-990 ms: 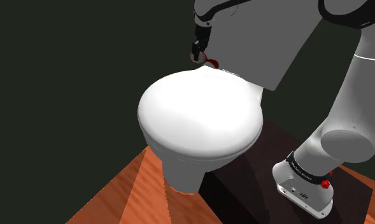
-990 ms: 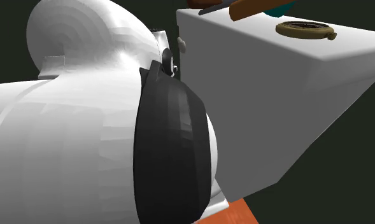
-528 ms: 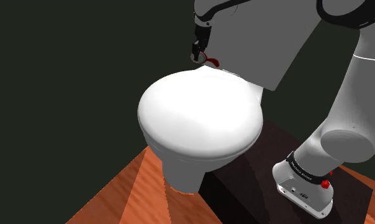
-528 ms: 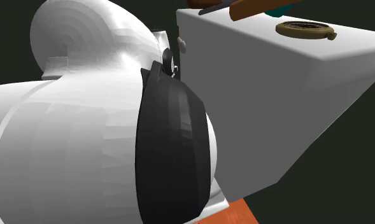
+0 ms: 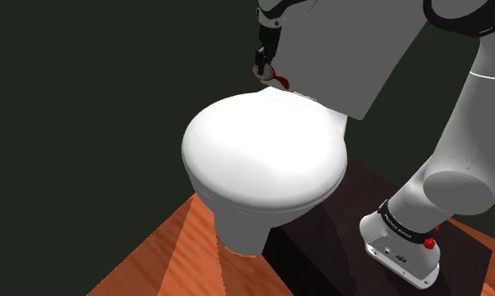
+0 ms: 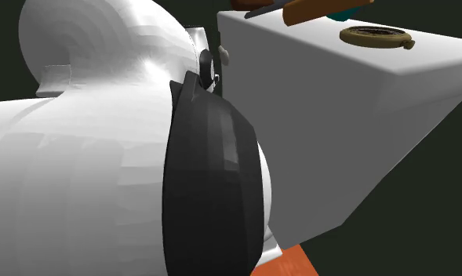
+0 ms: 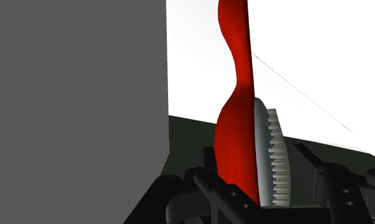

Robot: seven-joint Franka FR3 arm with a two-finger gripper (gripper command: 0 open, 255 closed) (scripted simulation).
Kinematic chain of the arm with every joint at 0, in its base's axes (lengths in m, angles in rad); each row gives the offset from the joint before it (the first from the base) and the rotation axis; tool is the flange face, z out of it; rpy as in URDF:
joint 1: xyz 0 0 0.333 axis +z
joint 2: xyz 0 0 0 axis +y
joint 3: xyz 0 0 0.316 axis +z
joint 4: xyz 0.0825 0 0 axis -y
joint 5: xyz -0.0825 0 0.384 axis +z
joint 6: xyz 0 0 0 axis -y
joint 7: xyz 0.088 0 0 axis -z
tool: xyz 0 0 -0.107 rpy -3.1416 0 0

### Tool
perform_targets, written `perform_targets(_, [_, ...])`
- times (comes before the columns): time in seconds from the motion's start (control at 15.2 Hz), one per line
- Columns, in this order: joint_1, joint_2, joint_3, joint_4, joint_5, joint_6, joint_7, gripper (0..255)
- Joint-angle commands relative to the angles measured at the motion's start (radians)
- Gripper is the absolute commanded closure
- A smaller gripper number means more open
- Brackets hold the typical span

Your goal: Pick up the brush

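Observation:
The brush has a curved red handle (image 7: 238, 121) and a row of pale bristles (image 7: 276, 159). In the wrist view it stands between my two black fingers (image 7: 212, 189), with my gripper (image 7: 268, 198) shut on it. In the shoulder view my gripper (image 5: 262, 67) hangs beside the grey toilet tank's near corner (image 5: 346, 50), and the red brush (image 5: 276, 81) shows just below it, above the back of the white toilet lid (image 5: 266, 151).
In the second exterior view the white arm with its dark joint (image 6: 213, 180) stands close to the grey tank (image 6: 339, 118). A brown ring-shaped thing (image 6: 376, 36) and an orange-brown item (image 6: 315, 9) lie on the tank's top. Wooden floor (image 5: 178, 252) surrounds the dark stand (image 5: 329, 244).
The fingers have closed on the brush, and the gripper has risen a little with it beside the tank. The arm has shifted slightly in the second exterior view.

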Motion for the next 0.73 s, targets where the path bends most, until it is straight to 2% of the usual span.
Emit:
perform_targets(0.0, [-0.001, -0.008, -0.002, 0.017, -0.001, -0.022, 0.000, 255])
perform_targets(0.53, [-0.002, -0.020, -0.001, 0.107, -0.001, -0.124, -0.003, 255])
perform_targets(0.66, [-0.002, -0.021, -0.001, 0.109, -0.001, -0.126, -0.003, 255])
